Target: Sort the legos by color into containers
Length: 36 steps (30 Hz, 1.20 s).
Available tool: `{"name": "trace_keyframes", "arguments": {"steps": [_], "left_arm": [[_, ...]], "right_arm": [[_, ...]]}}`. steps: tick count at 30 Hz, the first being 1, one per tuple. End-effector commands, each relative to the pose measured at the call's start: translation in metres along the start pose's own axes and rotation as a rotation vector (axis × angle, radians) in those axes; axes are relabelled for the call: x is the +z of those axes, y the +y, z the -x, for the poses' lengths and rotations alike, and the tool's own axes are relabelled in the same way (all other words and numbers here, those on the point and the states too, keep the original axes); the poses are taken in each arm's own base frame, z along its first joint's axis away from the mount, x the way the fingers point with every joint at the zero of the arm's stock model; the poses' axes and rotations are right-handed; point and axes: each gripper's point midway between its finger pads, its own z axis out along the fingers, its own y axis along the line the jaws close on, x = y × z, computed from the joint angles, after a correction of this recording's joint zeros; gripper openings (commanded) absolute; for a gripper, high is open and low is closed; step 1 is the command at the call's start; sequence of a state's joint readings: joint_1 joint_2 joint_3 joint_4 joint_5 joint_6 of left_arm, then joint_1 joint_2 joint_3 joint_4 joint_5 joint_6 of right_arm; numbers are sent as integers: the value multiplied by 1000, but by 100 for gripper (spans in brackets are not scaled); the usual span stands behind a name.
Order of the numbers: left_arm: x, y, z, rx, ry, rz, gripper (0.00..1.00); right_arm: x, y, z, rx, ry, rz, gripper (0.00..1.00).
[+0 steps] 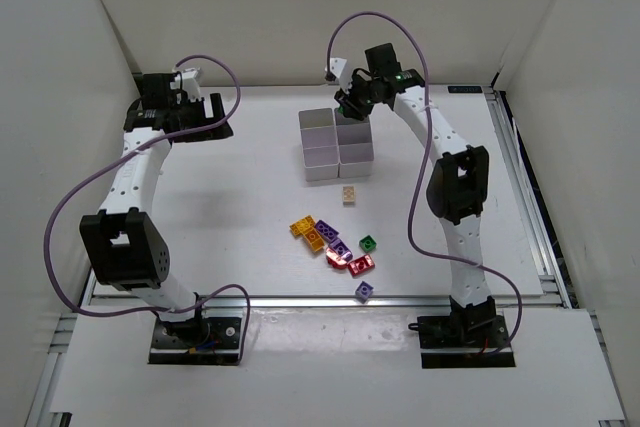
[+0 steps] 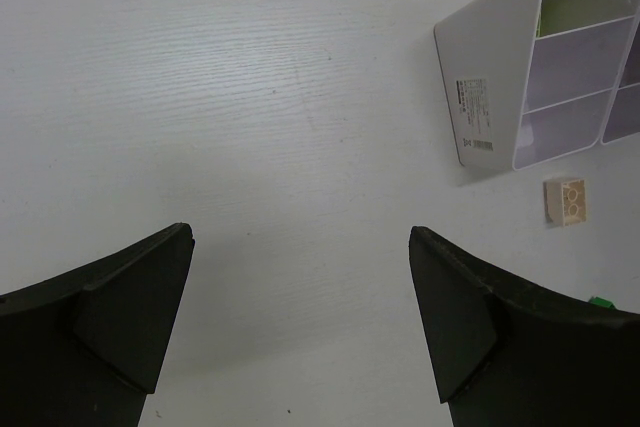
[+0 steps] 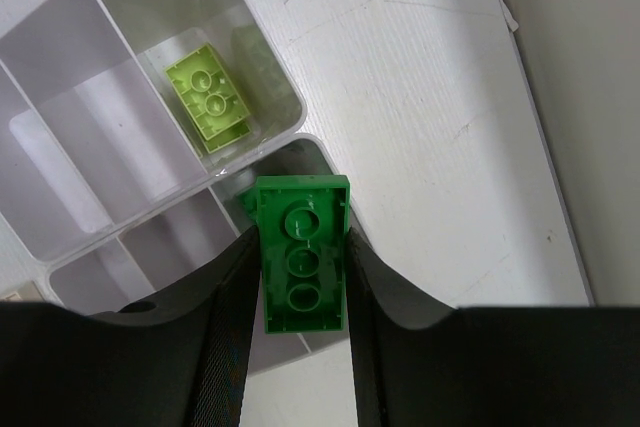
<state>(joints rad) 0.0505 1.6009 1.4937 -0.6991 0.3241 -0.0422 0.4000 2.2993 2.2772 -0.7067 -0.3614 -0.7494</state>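
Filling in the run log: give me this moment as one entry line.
right gripper: shut on green brick, above containers | left gripper: open, over table | binned: yellow-green brick | loose pile: unsorted

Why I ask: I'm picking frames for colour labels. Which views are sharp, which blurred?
Right wrist: green brick and yellow-green brick sharp, right fingers dark, soft. Left wrist: left fingers soft-edged, tan brick clear. Top external: evenly lit, loose bricks tiny.

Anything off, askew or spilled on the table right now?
Nothing stands out. The containers sit upright. One tan brick lies alone on the table just beside them, apart from the unsorted pile, but it simply isn't sorted yet. The right pincer grips a green brick above the containers.
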Motion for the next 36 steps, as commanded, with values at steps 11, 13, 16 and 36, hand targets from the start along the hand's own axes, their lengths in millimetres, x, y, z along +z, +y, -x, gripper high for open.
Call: {"name": "trace_keyframes", "arguments": {"steps": [11, 13, 16, 36], "left_arm": [[-6, -2, 15, 8, -38, -12, 99], [-4, -1, 13, 9, -31, -9, 99], [-5, -2, 11, 5, -31, -12, 99], [-8, 8, 0, -113, -37, 106, 99]], "right_arm": [[3, -15, 7, -52, -14, -79, 77], [-4, -12, 15, -48, -32, -79, 80], [-34, -1, 38, -23, -89, -63, 79], [-147, 273, -70, 608, 286, 298, 79]]}}
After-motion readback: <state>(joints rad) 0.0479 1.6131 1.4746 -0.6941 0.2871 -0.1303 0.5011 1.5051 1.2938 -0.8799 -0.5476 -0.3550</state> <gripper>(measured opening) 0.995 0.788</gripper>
